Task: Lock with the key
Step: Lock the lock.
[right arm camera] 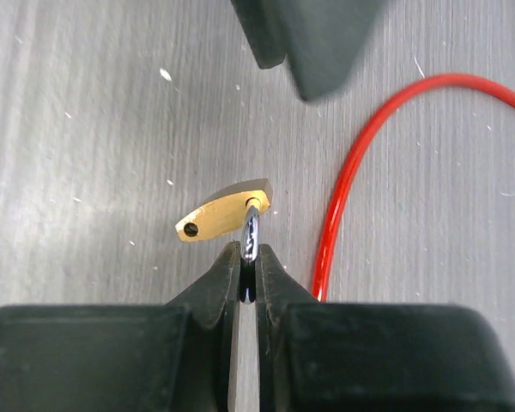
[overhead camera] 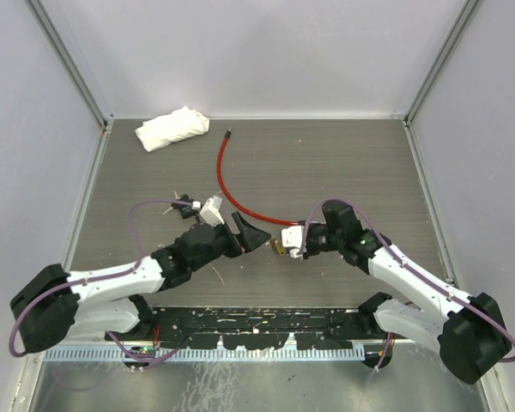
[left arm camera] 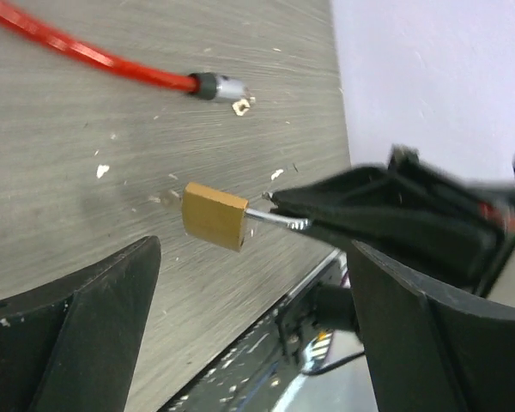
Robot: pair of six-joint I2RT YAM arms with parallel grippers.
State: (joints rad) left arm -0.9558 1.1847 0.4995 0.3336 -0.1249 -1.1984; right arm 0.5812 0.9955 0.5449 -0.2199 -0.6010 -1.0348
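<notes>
Padlock (right arm camera: 223, 215) is being held up off the desk (overhead camera: 343, 163), toward the middle of the near edge, with key (right arm camera: 251, 233) sticking in it. Right end effector (right arm camera: 247, 257) is clamping the key. Left end effector (left arm camera: 253, 257) is hovering just beside the padlock, fingers wide apart, gripping nothing. Cable (overhead camera: 232, 193) is lying mid-desk, cloth (overhead camera: 172, 128) sitting at the far left corner.

A robotics lab cell: plain pale panels (overhead camera: 257, 51) in aluminium framing (overhead camera: 69, 60) enclose a grey wood-grain worktop (overhead camera: 343, 163) on three sides.
</notes>
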